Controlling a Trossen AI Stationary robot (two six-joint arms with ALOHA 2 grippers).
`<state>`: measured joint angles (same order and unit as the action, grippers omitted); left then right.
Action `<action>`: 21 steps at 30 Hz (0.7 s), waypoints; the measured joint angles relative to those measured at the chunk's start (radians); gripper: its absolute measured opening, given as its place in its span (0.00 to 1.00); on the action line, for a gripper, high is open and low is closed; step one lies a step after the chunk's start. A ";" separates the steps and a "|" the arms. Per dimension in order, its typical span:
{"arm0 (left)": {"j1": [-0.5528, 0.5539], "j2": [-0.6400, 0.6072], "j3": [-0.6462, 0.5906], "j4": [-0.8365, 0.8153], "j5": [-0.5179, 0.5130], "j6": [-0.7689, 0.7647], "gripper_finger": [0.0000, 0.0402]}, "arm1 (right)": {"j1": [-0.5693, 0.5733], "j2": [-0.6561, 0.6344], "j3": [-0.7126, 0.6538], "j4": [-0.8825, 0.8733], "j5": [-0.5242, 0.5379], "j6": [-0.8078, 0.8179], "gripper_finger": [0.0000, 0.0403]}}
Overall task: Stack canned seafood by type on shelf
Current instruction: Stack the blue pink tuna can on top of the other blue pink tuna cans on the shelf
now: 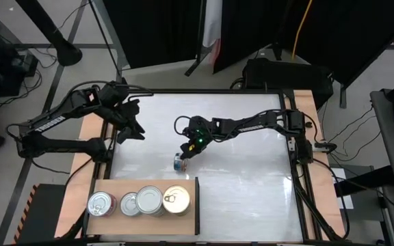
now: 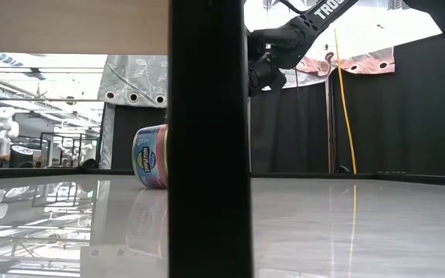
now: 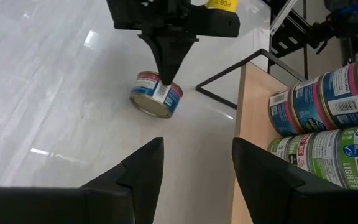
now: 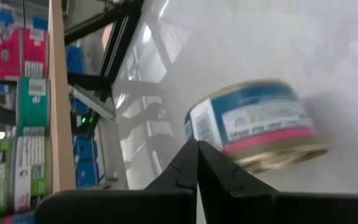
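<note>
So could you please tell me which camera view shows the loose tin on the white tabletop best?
The right wrist view: the tipped tin looks biggest there, label visible but blurred, behind the shut right gripper. The left wrist view shows it smaller, the high view tiny, and the low view half hidden.

The right pincer (image 1: 185, 152) points down with fingers pressed together; the left pincer (image 1: 135, 127) hovers parted.

Robotics lab or test studio, likely. White tabletop (image 1: 238, 137) in metal frame, two dark arms mounted at sides. Black curtains (image 2: 408, 116) hung round rig; cables (image 1: 40, 61) trail over grey floor. Low view: beyond curtains, bright open hall with railings, blurry, possibly more equipment.
</note>
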<state>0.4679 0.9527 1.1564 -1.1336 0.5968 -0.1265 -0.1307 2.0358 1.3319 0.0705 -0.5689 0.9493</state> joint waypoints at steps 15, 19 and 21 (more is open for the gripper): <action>0.000 0.001 0.000 0.000 -0.005 0.000 0.48 | 0.017 0.015 0.002 -0.007 0.006 0.007 0.00; 0.000 0.001 0.000 0.000 -0.005 -0.001 0.48 | 0.009 0.015 0.002 -0.009 0.010 0.008 0.00; 0.000 0.001 0.000 0.000 -0.005 0.000 0.48 | 0.002 0.015 0.002 -0.010 0.010 0.008 0.00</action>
<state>0.4679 0.9535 1.1565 -1.1339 0.5922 -0.1268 -0.1286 2.0510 1.3338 0.0605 -0.5587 0.9573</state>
